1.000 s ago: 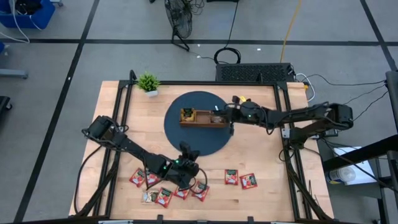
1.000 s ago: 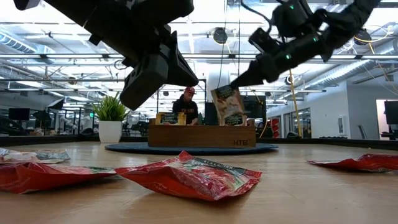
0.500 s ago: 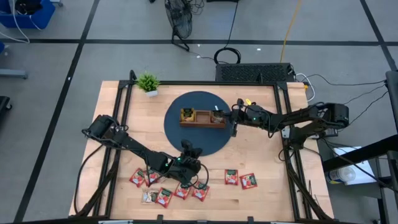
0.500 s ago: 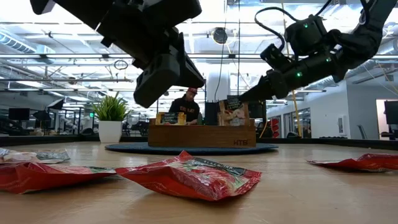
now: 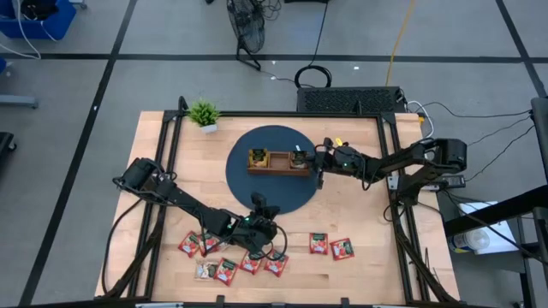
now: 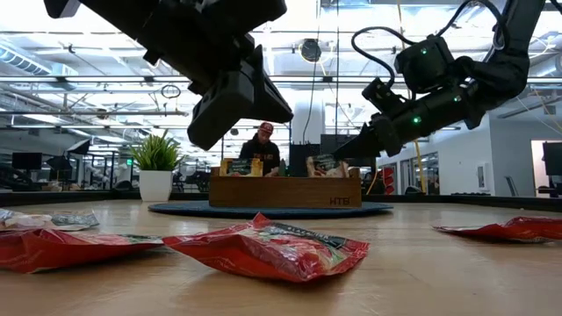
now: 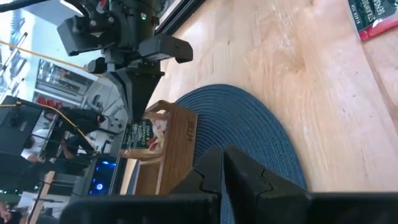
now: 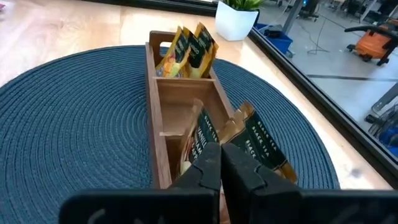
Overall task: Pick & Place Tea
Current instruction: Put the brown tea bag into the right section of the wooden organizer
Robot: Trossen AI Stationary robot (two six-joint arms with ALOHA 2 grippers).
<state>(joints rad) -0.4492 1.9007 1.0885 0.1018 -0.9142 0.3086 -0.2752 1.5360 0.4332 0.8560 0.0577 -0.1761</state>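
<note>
The right gripper (image 8: 221, 155) is closed on a green sachet (image 8: 258, 144), holding it in the end compartment of the tray (image 5: 280, 162) on the blue mat (image 5: 257, 190). The left gripper (image 5: 259, 208) hovers with fingers closed and empty above the front edge of the mat.

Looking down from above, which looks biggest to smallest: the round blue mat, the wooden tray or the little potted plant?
1. Blue mat, by far the largest.
2. Wooden tray, a narrow box on the mat.
3. Potted plant, smallest, clearly smaller than the tray.
</note>
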